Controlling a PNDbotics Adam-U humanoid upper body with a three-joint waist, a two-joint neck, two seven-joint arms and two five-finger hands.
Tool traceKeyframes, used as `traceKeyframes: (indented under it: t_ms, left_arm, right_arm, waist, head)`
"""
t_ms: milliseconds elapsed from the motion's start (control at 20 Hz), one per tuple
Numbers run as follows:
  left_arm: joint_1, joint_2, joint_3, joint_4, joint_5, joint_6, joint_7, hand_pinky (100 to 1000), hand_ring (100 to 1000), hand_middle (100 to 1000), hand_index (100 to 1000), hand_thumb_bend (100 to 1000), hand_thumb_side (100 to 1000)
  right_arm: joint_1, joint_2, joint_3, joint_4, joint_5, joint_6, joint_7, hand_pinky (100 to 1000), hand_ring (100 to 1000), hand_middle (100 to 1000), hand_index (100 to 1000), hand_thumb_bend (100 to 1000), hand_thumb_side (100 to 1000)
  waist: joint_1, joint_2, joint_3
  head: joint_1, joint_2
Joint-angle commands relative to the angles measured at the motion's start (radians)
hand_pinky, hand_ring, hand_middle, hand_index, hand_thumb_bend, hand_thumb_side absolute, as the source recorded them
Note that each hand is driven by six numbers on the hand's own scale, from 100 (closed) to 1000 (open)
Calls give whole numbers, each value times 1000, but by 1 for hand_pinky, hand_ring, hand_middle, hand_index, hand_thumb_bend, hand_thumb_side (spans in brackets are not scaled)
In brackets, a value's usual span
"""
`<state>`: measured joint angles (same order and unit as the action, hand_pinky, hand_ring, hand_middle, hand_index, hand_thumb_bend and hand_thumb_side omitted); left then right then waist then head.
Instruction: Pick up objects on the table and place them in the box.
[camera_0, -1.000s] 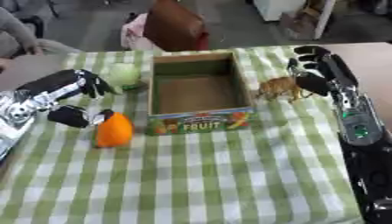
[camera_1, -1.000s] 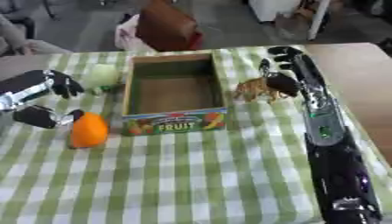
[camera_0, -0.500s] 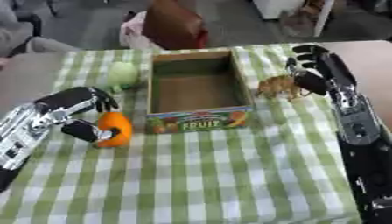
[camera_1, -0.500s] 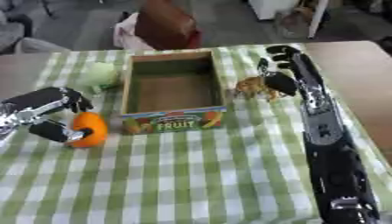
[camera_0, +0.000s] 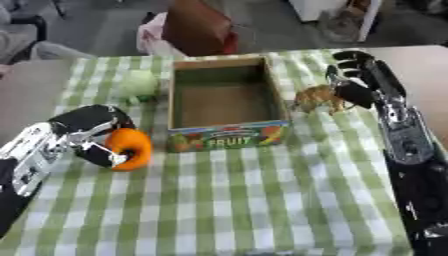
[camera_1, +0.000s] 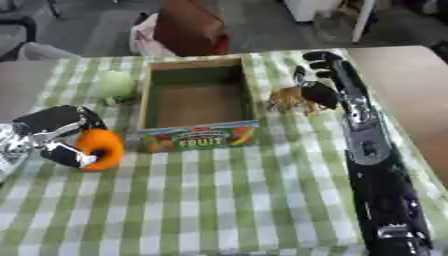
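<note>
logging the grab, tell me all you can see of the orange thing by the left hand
The orange fruit is round, smooth and bright orange, lying on the green checked tablecloth left of the fruit box, apart from it. The left hand curls its fingers round it, covering its left side.

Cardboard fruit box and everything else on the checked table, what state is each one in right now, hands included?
Cardboard fruit box: upright, open, empty.
Orange round fruit: left of the box, in the left hand's grasp.
Pale green round fruit: on the cloth, untouched.
Brown toy animal: standing right of the box, at the right hand's fingers.
Left hand: curled round the orange fruit.
Right hand: open above the table by the toy, not holding it.
</note>
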<state>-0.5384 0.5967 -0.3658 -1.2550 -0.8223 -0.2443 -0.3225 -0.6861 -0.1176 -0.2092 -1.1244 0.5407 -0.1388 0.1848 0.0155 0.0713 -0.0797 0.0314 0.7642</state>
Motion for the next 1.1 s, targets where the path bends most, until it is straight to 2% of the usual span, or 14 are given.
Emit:
traceKeyframes:
  t_ms: [50,200,450,600,850,1100]
  left_arm:
    - [-15,19,27,-21,15,10,36,539,368,323,531,100,177]
    - [-16,27,52,-75,62,35,57,520,324,266,489,100,183]
    - [-52,72,87,-221,165,71,57,523,324,262,485,100,176]
    - [-92,79,105,-258,196,99,63,522,323,260,484,100,177]
    - [-189,21,105,-192,199,111,80,524,326,263,484,100,176]
    - [-281,-68,77,-65,156,41,85,538,346,281,500,100,168]
  right_arm:
    - [-15,-8,-3,-24,6,2,0,833,838,801,803,100,305]
    - [-15,-8,-4,-25,6,4,-1,833,838,801,803,100,306]
    - [-13,-9,-5,-25,7,6,-2,833,838,801,802,100,306]
    - [-11,-6,-3,-26,7,6,1,833,838,801,802,100,307]
    - [-12,7,5,-27,6,0,9,834,838,801,802,100,307]
    - [-24,29,18,-34,3,-10,20,834,838,801,802,100,305]
  waist:
    - [-1,-12,2]
    - [-1,-12,3]
    - [0,-15,1]
    - [2,-17,-2]
    - [-4,-16,-21]
    - [-11,-6,-55]
  head:
    - [-5,1]
    - [-7,0]
    - [-8,2]
    - [-7,3]
    - [8,-5]
    - [32,-20]
